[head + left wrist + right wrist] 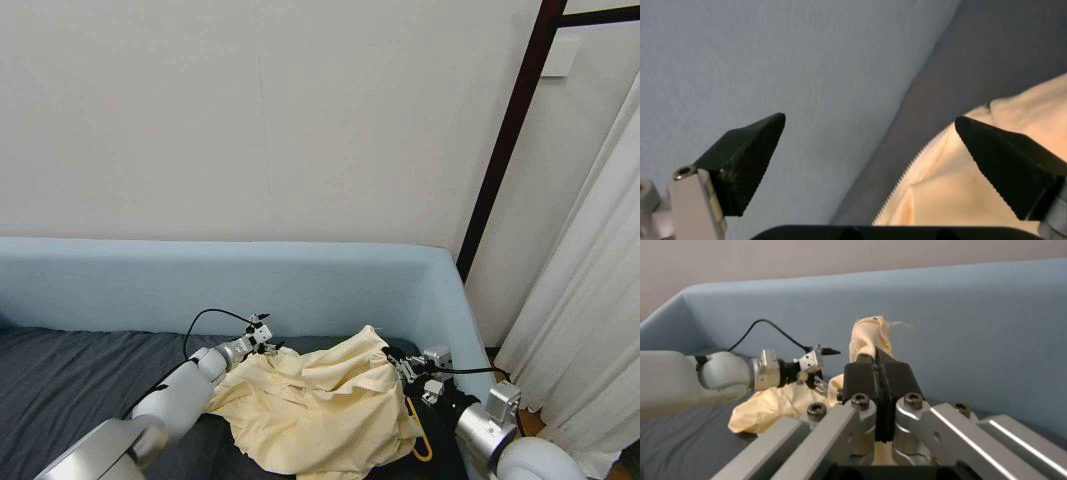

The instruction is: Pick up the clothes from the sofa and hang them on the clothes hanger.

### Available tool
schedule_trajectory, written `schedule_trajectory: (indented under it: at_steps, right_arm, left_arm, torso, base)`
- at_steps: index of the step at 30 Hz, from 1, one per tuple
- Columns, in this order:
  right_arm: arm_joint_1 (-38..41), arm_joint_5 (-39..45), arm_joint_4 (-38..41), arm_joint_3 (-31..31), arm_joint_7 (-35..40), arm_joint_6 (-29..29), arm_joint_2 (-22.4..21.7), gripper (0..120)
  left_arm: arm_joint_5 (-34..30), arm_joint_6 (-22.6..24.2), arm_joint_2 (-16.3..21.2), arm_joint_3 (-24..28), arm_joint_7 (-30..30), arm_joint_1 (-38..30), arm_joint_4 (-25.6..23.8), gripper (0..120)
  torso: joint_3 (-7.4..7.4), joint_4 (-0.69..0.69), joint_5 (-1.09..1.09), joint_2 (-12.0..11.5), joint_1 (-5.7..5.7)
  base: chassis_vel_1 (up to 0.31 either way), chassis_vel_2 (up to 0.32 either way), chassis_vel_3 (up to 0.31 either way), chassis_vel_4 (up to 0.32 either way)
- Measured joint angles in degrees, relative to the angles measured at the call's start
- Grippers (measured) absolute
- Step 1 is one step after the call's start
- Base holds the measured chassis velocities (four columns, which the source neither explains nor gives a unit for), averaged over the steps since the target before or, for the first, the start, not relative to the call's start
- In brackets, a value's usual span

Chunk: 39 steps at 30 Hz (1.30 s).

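Observation:
A cream garment (320, 405) lies crumpled on the sofa's dark seat (70, 375). My right gripper (400, 365) is at its right edge, shut on a fold that stands up above its fingertips (877, 370) as a peak of cloth (867, 337). At the garment's left edge my left gripper (262, 340) is open, its fingers (747, 160) spread wide with the cloth's hem (953, 165) lying by one of them and the sofa back behind. The left gripper (815, 372) also shows in the right wrist view, beside the cloth.
The light blue sofa back (230, 285) and armrest (450, 310) wall in the seat. A yellow loop (422, 445) pokes out under the garment's right side. A dark rack pole (505, 140) and a white curtain (590, 330) stand to the right.

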Motion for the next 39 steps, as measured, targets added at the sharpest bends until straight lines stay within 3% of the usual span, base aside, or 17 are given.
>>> schedule_trajectory:
  at_steps: [4, 10, 21, 25, 39]
  right_arm:
    - [-0.76, 0.6, 0.69, 0.84, 0.65, 0.0, -0.25, 0]
    - [-0.68, 1.96, 0.72, 1.22, 1.76, -0.18, -0.56, 0]
    - [-0.81, 3.37, 0.84, 1.7, 2.51, -0.48, -0.45, 0]
    - [-0.66, 4.74, 0.9, 2.16, 3.48, -0.75, -0.37, 0]
    - [-0.82, 4.4, 0.5, 2.11, 3.84, -0.83, 0.22, 0]
  left_arm:
    - [1.52, 1.87, -3.09, -1.46, 0.58, -0.52, 4.76, 100]
    - [3.23, 4.17, -4.85, -2.12, 1.52, 0.0, 7.47, 100]
    - [4.79, 8.72, -7.42, -8.15, 0.15, 0.35, 9.4, 99]
    - [4.81, 10.36, -8.82, -10.25, 0.31, 0.62, 10.45, 84]
    - [6.86, 10.58, -8.75, -10.41, 0.15, 2.22, 10.44, 34]
  torso:
    - [0.0, 0.01, -0.01, 0.0, 0.0]
    - [0.0, 0.01, 0.0, 0.01, 0.0]
    - [-0.01, 0.0, 0.0, 0.0, 0.0]
    - [-0.01, 0.0, 0.0, 0.01, 0.0]
    - [-0.02, -0.02, -0.02, 0.01, 0.0]
  base:
    - [0.0, 0.0, 0.0, 0.0]
    - [0.0, 0.0, 0.0, 0.0]
    - [0.0, 0.0, 0.0, 0.0]
    - [0.0, 0.0, 0.0, 0.0]
    - [0.0, 0.0, 0.0, 0.0]
